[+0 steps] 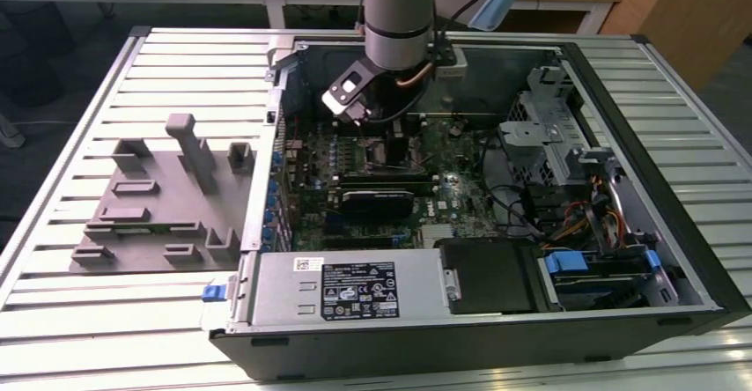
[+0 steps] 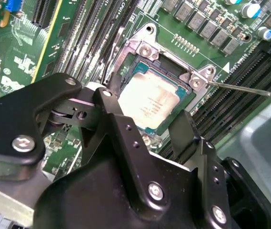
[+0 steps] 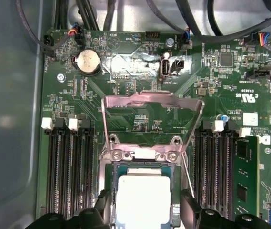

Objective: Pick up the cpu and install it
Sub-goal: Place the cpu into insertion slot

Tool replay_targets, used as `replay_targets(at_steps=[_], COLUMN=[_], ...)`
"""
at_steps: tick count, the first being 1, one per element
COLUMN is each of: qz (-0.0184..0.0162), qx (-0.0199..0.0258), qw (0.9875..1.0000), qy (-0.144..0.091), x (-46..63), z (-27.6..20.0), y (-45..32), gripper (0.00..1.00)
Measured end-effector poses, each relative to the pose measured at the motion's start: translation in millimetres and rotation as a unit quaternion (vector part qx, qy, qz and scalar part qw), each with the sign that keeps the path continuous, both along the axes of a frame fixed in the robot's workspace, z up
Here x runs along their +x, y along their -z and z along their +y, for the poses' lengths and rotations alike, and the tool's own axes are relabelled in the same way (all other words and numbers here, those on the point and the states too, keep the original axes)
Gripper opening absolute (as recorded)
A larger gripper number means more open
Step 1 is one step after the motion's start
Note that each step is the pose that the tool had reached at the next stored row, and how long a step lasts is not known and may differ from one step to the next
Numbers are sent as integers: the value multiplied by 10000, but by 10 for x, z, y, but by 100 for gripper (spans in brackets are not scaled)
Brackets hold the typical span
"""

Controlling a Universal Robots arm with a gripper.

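While the grey, silver-sleeved arm (image 1: 400, 12) reaches down into the open case, the exterior view's left holds a ribbed metal table (image 1: 70, 100). A matte grey moulded fixture tray (image 1: 141, 215) lies on it, blocky, with upright posts and shallow pockets. To the right lies the black computer case (image 1: 693, 268), its side open. Inside it are the green motherboard (image 1: 308, 206), a grey sheet-metal power supply (image 1: 341, 290) along the near edge, a bare steel drive cage (image 1: 547, 127) and coloured cables (image 1: 576, 215) further right.

The black gripper (image 1: 358, 109) hangs over the board's socket. In the first wrist view, long black memory slots (image 3: 71, 171) lie to either side of the socket. A round silver coin cell (image 3: 87, 62) sits beyond them, and the shiny steel load plate (image 3: 152, 100) stands tilted up and open.

The cpu (image 3: 142, 200), a flat square chip with a pale matte metal top and a green rim, lies level in the socket. The gripper (image 3: 145, 210) stands astride it in both wrist views (image 2: 145, 119). Whether it clasps the chip (image 2: 149, 98) or stands free of it cannot be told.
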State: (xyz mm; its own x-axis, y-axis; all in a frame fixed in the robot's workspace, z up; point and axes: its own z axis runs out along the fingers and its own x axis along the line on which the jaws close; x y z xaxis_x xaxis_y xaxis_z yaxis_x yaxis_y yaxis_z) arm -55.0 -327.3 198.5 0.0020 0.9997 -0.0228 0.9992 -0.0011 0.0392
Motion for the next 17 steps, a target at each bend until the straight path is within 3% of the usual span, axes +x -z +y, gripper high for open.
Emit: replay_targets(at_steps=[9, 17], qz=[-6, -7], qx=[0, 0], qw=[10000, 10000], qy=[0, 0], x=[0, 0], z=[0, 0], y=[-234, -240], gripper=[67, 67])
